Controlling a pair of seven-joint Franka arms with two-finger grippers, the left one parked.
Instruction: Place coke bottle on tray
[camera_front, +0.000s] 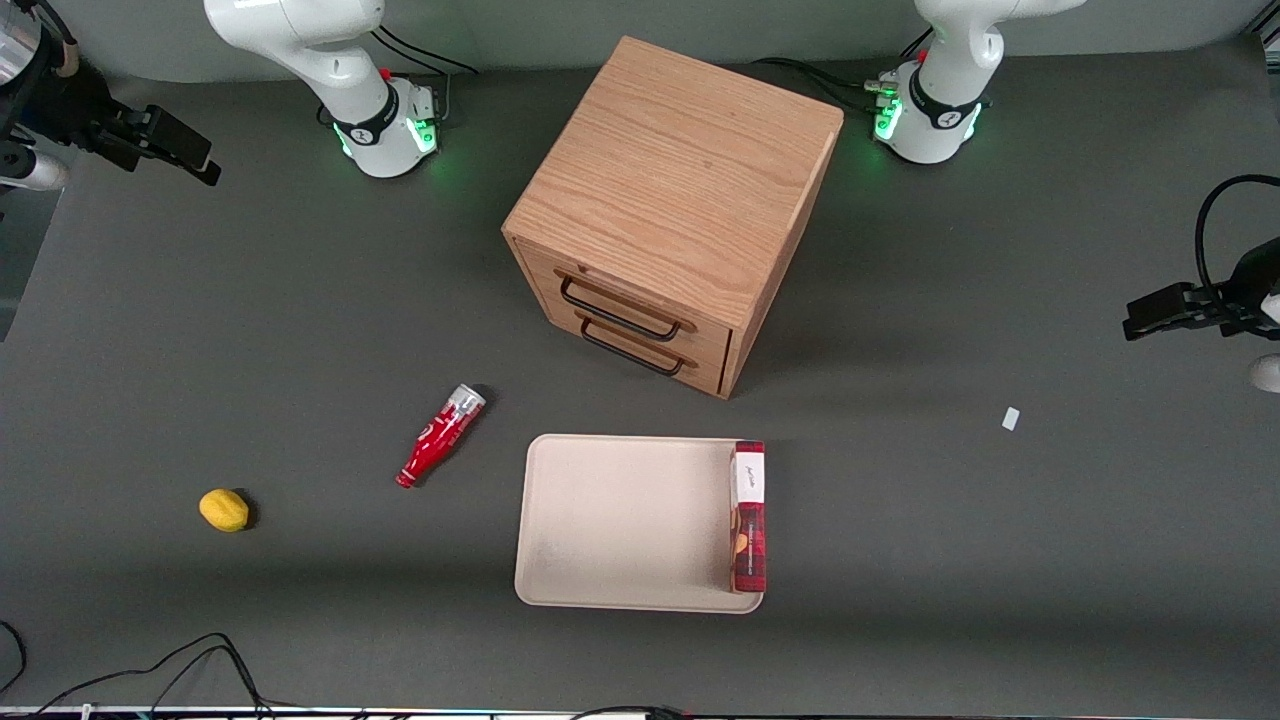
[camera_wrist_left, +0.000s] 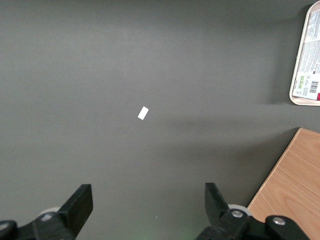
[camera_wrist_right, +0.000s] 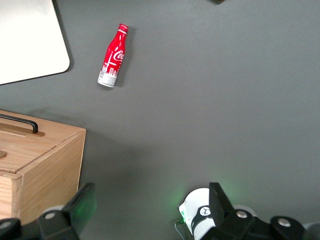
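Observation:
The coke bottle (camera_front: 440, 436) is small and red with white script. It lies on its side on the grey table, its cap pointing toward the front camera. It also shows in the right wrist view (camera_wrist_right: 113, 57). The beige tray (camera_front: 620, 520) lies beside it, nearer the parked arm's end; a corner shows in the right wrist view (camera_wrist_right: 30, 40). My right gripper (camera_front: 195, 160) hangs high at the working arm's end of the table, far from the bottle and farther from the front camera. It is open and empty in the right wrist view (camera_wrist_right: 150, 202).
A flat red box (camera_front: 749, 520) with a white label stands on the tray's edge. A wooden two-drawer cabinet (camera_front: 680, 190) stands farther from the camera than the tray. A yellow fruit (camera_front: 224, 509) lies toward the working arm's end. A white scrap (camera_front: 1010, 418) lies toward the parked arm's end.

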